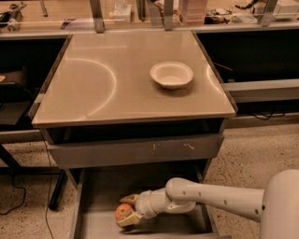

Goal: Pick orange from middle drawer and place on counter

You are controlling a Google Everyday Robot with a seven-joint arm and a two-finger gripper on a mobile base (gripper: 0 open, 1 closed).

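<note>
The orange [122,213] lies on the floor of the open middle drawer [105,189], at the bottom of the camera view, towards the drawer's front. My gripper [126,209] reaches in from the right on its white arm. One finger sits above the orange and one below it, closing on it low over the drawer floor. The counter [103,84] is the tan tabletop above the drawers.
A white bowl [171,74] stands on the counter's right half. A shut drawer with a scuffed grey front [135,151] hangs just over the open drawer. A cluttered bench [140,9] runs along the back. Speckled floor lies on both sides.
</note>
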